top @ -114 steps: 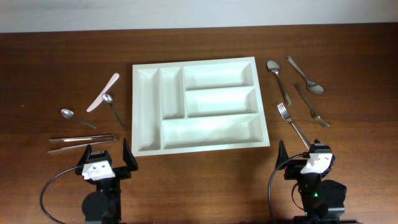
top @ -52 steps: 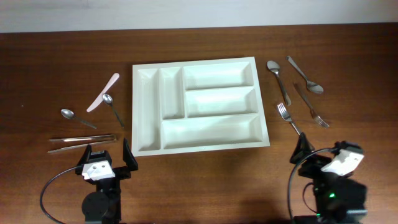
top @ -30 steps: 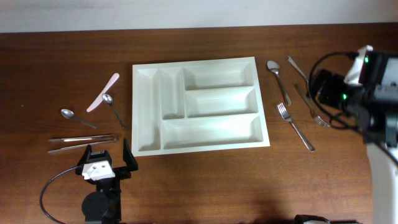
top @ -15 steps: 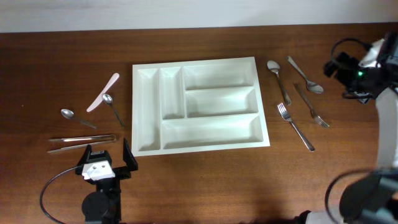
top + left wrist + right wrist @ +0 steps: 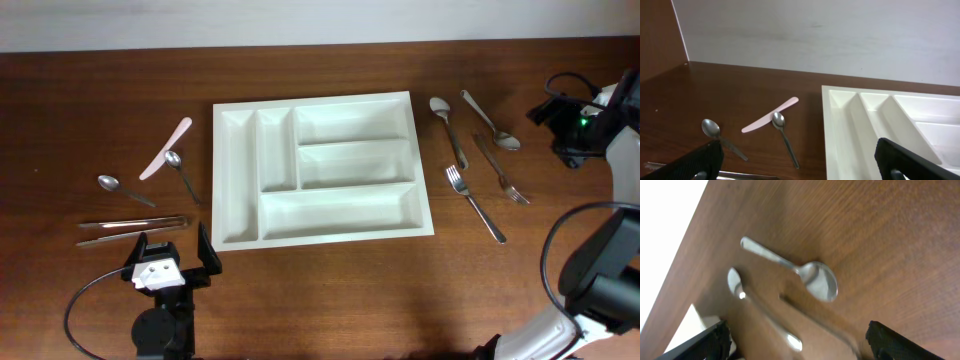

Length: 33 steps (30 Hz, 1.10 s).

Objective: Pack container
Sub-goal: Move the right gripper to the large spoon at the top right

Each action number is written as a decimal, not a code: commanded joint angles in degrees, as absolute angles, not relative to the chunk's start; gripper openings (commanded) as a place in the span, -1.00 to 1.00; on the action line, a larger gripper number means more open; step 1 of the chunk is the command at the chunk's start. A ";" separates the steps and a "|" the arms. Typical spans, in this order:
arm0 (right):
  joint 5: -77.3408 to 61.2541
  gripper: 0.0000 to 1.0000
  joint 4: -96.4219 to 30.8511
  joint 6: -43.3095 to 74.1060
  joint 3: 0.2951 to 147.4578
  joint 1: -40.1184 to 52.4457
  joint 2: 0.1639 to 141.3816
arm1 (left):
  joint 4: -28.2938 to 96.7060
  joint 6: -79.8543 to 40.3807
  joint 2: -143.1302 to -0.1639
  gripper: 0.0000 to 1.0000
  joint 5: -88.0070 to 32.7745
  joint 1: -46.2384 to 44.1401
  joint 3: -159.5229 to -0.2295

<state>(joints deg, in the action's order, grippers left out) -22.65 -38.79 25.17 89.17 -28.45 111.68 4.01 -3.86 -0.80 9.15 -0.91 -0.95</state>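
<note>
The white five-compartment container (image 5: 312, 101) lies mid-table with nothing in it; its left part shows in the left wrist view (image 5: 840, 120). My left gripper (image 5: 172, 250) is open and empty at the front left, near the container's front left corner. My right gripper (image 5: 555, 130) is open and empty at the far right, raised beside two spoons and two forks. In the right wrist view a spoon (image 5: 805, 272) lies ahead of the open gripper (image 5: 802, 350), with a second spoon (image 5: 760, 310) and a fork (image 5: 825, 325) blurred.
Right of the container lie a spoon (image 5: 447, 125), a spoon (image 5: 490, 120), a fork (image 5: 500, 168) and a fork (image 5: 472, 202). Left of it lie a pink knife (image 5: 165, 148), a spoon (image 5: 182, 172), a spoon (image 5: 122, 188) and metal tongs (image 5: 130, 230).
My right arm has left the table's front right and swung to the far right edge beside the spoons. The left arm and all cutlery have not moved.
</note>
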 commanded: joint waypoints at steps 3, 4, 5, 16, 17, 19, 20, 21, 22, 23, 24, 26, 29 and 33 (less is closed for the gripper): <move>-23.38 0.74 -35.05 30.50 90.00 -28.34 117.14 | 3.88 -2.94 -0.30 0.99 8.56 -1.08 -0.51; -23.40 0.73 -34.50 30.55 90.00 -28.34 118.19 | 3.88 -2.94 -0.30 0.99 8.56 -1.08 -0.51; -23.40 0.73 -33.91 30.55 90.02 -28.23 119.44 | 3.88 -2.94 -0.30 0.99 8.56 -1.08 -0.51; -26.76 0.67 -28.21 31.22 90.00 -26.15 125.86 | 3.88 -2.94 -0.30 0.98 8.56 -1.08 -0.54; -26.76 0.66 -28.01 31.57 90.00 -25.85 125.86 | 3.88 -2.94 -0.30 0.99 8.56 -1.08 -0.51; -26.79 0.65 -27.57 31.90 90.00 -25.32 125.95 | 3.88 -2.94 -0.30 0.98 8.56 -1.08 -0.51; -26.76 0.64 -27.40 32.27 90.00 -24.95 125.95 | 3.88 -2.94 -0.30 0.99 8.56 -1.08 -0.51; -26.72 0.62 -27.27 32.53 90.00 -24.62 125.97 | 3.88 -2.94 -0.30 0.99 8.56 -1.08 -0.51; -26.74 0.60 -27.20 32.67 90.00 -24.25 125.97 | 3.88 -2.94 -0.30 0.99 8.56 -1.08 -0.51; -26.57 0.58 -27.20 33.15 90.00 -23.83 125.97 | 3.88 -2.94 -0.30 0.98 8.56 -1.08 -0.51; -26.37 0.58 -27.20 33.56 90.00 -23.49 125.97 | 3.88 -2.94 -0.30 0.99 8.56 -1.08 -0.51; -26.33 0.53 -27.00 33.78 90.00 -22.83 125.97 | 3.88 -2.94 -0.30 0.99 8.56 -1.08 -0.51; -26.15 0.47 -26.98 34.02 90.00 -22.48 125.97 | 3.88 -2.94 -0.30 0.98 8.56 -1.08 -0.54; -26.13 0.36 -27.03 34.20 90.00 -22.57 125.97 | 3.88 -2.94 -0.30 0.99 8.56 -1.08 -0.51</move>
<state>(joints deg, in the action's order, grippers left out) -25.85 -27.16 33.76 89.17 -22.63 125.23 4.01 -3.86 -0.80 9.15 -0.91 -0.95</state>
